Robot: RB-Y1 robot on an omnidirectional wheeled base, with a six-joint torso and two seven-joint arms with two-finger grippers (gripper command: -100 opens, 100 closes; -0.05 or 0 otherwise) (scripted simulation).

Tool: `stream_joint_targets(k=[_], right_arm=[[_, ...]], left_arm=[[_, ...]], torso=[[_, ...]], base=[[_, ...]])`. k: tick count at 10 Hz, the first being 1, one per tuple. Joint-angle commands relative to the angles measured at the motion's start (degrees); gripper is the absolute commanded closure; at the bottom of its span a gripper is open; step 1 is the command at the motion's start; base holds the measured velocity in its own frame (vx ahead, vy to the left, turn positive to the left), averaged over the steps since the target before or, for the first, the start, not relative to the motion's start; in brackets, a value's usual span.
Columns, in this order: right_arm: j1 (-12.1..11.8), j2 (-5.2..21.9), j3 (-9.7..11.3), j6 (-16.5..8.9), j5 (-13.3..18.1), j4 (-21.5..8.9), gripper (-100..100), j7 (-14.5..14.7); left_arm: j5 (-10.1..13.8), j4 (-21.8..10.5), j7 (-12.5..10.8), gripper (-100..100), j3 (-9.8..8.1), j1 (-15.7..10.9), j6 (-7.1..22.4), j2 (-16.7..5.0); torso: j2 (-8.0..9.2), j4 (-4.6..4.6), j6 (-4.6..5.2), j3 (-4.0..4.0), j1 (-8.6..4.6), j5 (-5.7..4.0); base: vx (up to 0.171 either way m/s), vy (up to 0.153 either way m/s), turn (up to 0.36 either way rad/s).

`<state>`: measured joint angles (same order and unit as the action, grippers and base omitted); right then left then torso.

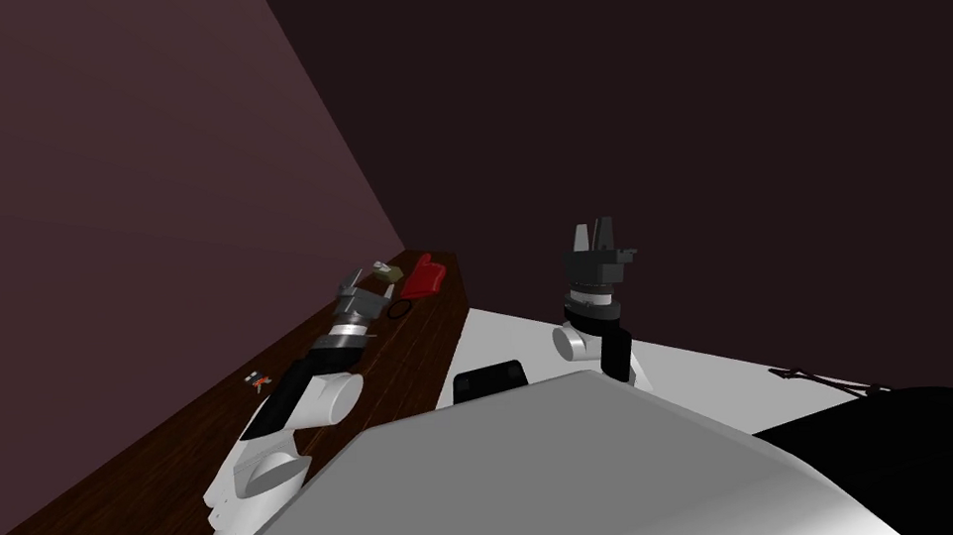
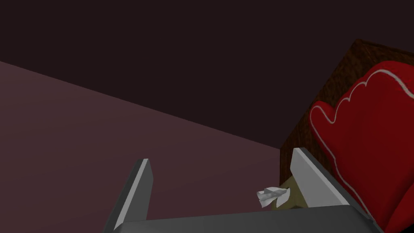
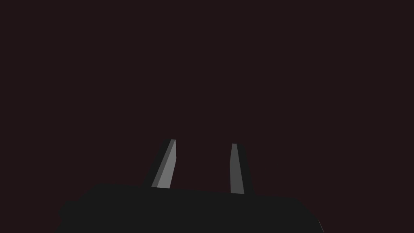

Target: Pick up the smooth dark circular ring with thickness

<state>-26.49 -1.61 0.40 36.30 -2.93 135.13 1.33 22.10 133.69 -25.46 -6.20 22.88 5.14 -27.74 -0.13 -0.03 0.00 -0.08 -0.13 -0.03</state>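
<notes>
Firstly, head view, counter (image 1: 174,458): dark wood, seen running along a purple wall.
Head view, left gripper (image 1: 358,282): held low over the counter and pointed toward an olive box (image 1: 389,274) and a red mitt (image 1: 423,277), which are set side by side near the counter's far end.
Head view, ring (image 1: 399,309): dark and thin, laid flat on the counter with its opening turned upward. Being round, no long axis can be told. It is found just beside the left gripper's dark body, on the side away from the wall, and near the red mitt.
Head view, right gripper (image 1: 594,232): raised and pointed upward, well apart from the counter.
Left wrist view, fingers (image 2: 137,190): spread wide, with nothing held between them.
Left wrist view, olive box (image 2: 288,200): a white crumpled piece (image 2: 271,195) is seen sticking out of it, just beside one finger.
Right wrist view, fingers (image 3: 165,170): set at a narrow gap, with nothing held.
</notes>
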Motion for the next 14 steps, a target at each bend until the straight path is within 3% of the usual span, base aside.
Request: stream_joint_targets(k=[1, 2, 3, 4, 5, 6, 7, 8, 9, 10, 11, 12, 14], right_arm=[[0.0, 0.0, 0.0, 0.0, 0.0, 0.0, 0, 0.0], [0.0, 0.0, 0.0, 0.0, 0.0, 0.0, 0, 0.0], [0.0, 0.0, 0.0, 0.0, 0.0, 0.0, 0, 0.0], [0.0, 0.0, 0.0, 0.0, 0.0, 0.0, 0, 0.0], [0.0, 0.0, 0.0, 0.0, 0.0, 0.0, 0, 0.0], [0.0, 0.0, 0.0, 0.0, 0.0, 0.0, 0, 0.0], [0.0, 0.0, 0.0, 0.0, 0.0, 0.0, 0, 0.0], [0.0, 0.0, 0.0, 0.0, 0.0, 0.0, 0, 0.0], [0.0, 0.0, 0.0, 0.0, 0.0, 0.0, 0, 0.0], [0.0, 0.0, 0.0, 0.0, 0.0, 0.0, 0, 0.0], [0.0, 0.0, 0.0, 0.0, 0.0, 0.0, 0, 0.0], [0.0, 0.0, 0.0, 0.0, 0.0, 0.0, 0, 0.0], [0.0, 0.0, 0.0, 0.0, 0.0, 0.0, 0, 0.0]], left_arm=[[1.1, -0.2, -1.3, -100, -0.38, -0.2, 2.4, -1.1], [3.2, -0.5, -3.4, -100, -1.08, -0.6, 4.3, -3.2], [3.2, -0.5, -3.4, -100, -1.08, -0.6, 5.6, -3.2], [5.3, -0.8, -5.3, -100, -1.72, -1.0, 7.3, -5.4], [5.3, -0.8, -5.3, -100, -1.72, -1.0, 8.9, -5.4], [7.5, -1.1, -7.2, -100, -2.3, -1.4, 10.4, -7.6], [7.5, -1.1, -7.2, -100, -2.3, -1.4, 12.0, -7.6], [9.6, -1.5, -8.9, -100, -2.81, -1.7, 13.8, -9.7], [9.6, -1.5, -8.9, -100, -2.81, -1.7, 15.5, -9.7], [11.8, -1.9, -10.5, -100, -3.25, -1.9, 17.4, -11.8], [11.8, -1.9, -10.5, -100, -3.25, -1.9, 18.7, -11.8], [13.9, -2.4, -12.0, -100, -3.63, -2.1, 20.4, -14.0], [13.9, -2.4, -12.0, -100, -3.63, -2.1, 22.0, -14.0]], torso=[[0.0, 0.0, 0.0, 0.0, 0.0, 0.0], [0.01, 0.0, -0.01, 0.0, 0.02, 0.0], [-0.06, -0.01, 0.0, -0.03, 0.0, 0.0], [-0.03, -0.01, -0.01, -0.02, 0.02, 0.0], [-0.03, -0.01, 0.0, -0.02, 0.01, 0.0], [-0.01, -0.01, -0.01, -0.01, 0.03, 0.01], [-0.07, -0.01, -0.01, -0.04, 0.01, 0.0], [-0.04, -0.02, -0.01, -0.03, 0.03, 0.01], [-0.06, -0.01, -0.01, -0.03, 0.08, 0.01], [-0.07, -0.02, -0.01, -0.04, 0.08, 0.02], [-0.1, -0.03, -0.01, -0.06, 0.06, 0.01], [-0.07, -0.02, -0.01, -0.05, 0.06, 0.02], [-0.07, -0.02, -0.01, -0.05, 0.06, 0.01]], base=[[0.034, -0.031, -0.014], [0.056, -0.037, -0.025], [0.043, -0.03, -0.011], [0.039, -0.034, -0.015], [0.038, -0.027, -0.009], [0.059, -0.033, -0.008], [0.046, -0.025, -0.002], [0.05, -0.014, -0.001], [0.055, -0.014, 0.0], [0.065, -0.024, 0.009], [0.051, -0.022, 0.007], [0.062, -0.025, 0.018], [0.04, -0.013, 0.005]])
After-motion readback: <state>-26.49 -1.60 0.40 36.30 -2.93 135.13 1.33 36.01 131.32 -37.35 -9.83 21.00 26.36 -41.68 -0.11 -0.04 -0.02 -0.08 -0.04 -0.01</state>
